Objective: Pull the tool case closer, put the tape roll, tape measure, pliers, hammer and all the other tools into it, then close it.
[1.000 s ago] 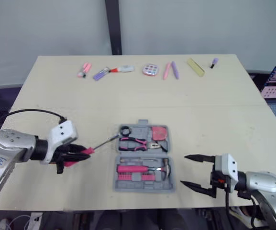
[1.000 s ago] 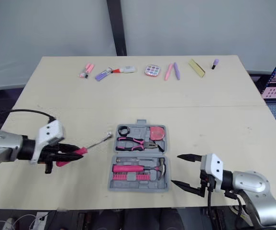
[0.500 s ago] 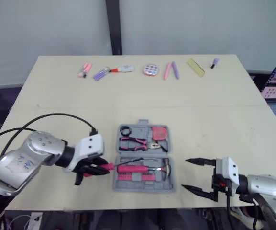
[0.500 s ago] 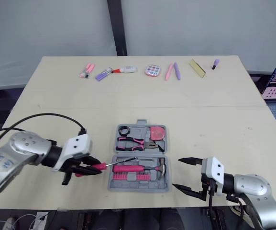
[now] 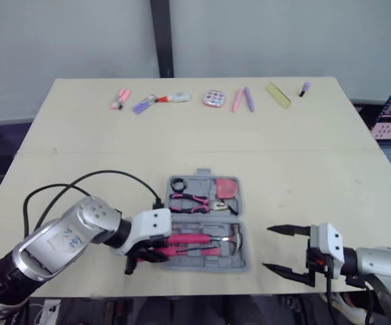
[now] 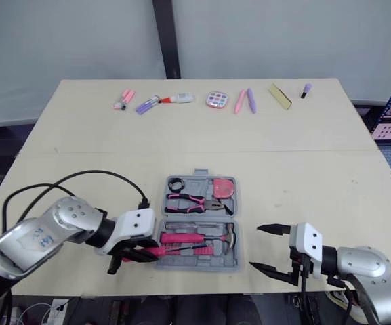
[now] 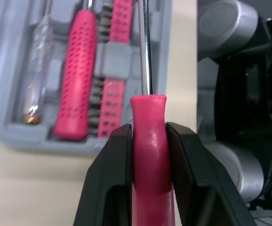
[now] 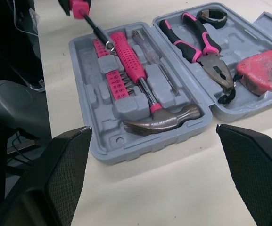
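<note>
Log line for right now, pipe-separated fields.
left gripper: shut on screwdriver, shaft over tool case | right gripper: open, empty | case: open, holding hammer, pliers, tape measure

Head stereo, 2 views: high, facing forward and down over table (image 5: 317,169). Left wrist view: close behind left gripper (image 7: 147,127), facing tool case (image 7: 13,70). Right wrist view: behind right gripper (image 5: 267,248), farther back, same case.

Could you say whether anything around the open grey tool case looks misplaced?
Only the pink-handled screwdriver: the left gripper holds it, steel shaft above the front tray of the grey case, not seated in a slot. The pink hammer, pliers and tape measure lie in their recesses.
</note>
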`<state>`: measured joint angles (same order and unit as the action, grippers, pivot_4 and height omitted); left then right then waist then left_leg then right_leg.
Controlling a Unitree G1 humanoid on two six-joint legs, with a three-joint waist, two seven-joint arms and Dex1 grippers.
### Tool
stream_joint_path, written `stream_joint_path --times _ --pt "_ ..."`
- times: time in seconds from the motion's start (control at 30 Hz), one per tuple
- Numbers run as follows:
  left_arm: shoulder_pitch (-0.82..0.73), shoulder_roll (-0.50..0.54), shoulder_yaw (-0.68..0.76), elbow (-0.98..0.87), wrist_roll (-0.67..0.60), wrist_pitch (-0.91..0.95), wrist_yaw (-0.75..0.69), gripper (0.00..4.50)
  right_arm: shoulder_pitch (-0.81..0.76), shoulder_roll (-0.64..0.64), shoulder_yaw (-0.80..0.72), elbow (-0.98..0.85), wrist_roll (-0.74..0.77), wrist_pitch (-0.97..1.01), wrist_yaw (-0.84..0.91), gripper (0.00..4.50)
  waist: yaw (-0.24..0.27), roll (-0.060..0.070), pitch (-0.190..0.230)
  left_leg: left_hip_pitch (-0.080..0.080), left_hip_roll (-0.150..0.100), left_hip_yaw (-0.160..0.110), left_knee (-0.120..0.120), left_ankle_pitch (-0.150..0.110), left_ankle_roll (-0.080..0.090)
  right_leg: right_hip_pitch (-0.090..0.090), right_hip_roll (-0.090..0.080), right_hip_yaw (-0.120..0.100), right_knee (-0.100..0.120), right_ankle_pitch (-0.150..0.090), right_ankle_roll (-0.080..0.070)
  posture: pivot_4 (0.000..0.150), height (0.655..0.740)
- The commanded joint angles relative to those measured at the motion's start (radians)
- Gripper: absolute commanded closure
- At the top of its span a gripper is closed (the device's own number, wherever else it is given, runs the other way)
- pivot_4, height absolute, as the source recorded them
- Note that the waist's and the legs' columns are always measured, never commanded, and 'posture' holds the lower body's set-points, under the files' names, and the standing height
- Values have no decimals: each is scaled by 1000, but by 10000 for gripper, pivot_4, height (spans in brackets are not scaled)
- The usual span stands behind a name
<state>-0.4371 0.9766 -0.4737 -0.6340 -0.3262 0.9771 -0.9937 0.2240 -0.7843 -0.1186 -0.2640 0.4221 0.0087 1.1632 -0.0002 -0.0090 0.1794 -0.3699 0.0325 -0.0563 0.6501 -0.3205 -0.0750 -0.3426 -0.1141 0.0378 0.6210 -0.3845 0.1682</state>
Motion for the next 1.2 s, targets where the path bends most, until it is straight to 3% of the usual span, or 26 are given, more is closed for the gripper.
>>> stream_joint_path --times 0.03,0.23,0.57,1.2 --pt "-56 -39 -70 -20 48 16 20 39176 -1 -12 -18 -7 18 1 16 0 1 0 0 0 0 0 0 0 0 0 0 0 0 0 0 1500 7400" --pt "-161 -120 -183 29 106 30 18 39176 3 -14 -23 -10 14 1 18 0 1 0 0 0 0 0 1 0 0 0 0 0 0 0 0 1500 7400" --pt "-271 -168 -314 60 148 116 4 39176 34 -18 -40 -22 16 -5 15 0 1 0 0 0 0 0 1 0 0 1 0 0 0 0 0 1500 7400" --pt "-338 -305 -406 94 143 282 113 39176 92 -46 -71 -36 19 -25 44 0 3 0 0 0 0 0 2 0 0 1 0 0 0 0 0 1500 7400"
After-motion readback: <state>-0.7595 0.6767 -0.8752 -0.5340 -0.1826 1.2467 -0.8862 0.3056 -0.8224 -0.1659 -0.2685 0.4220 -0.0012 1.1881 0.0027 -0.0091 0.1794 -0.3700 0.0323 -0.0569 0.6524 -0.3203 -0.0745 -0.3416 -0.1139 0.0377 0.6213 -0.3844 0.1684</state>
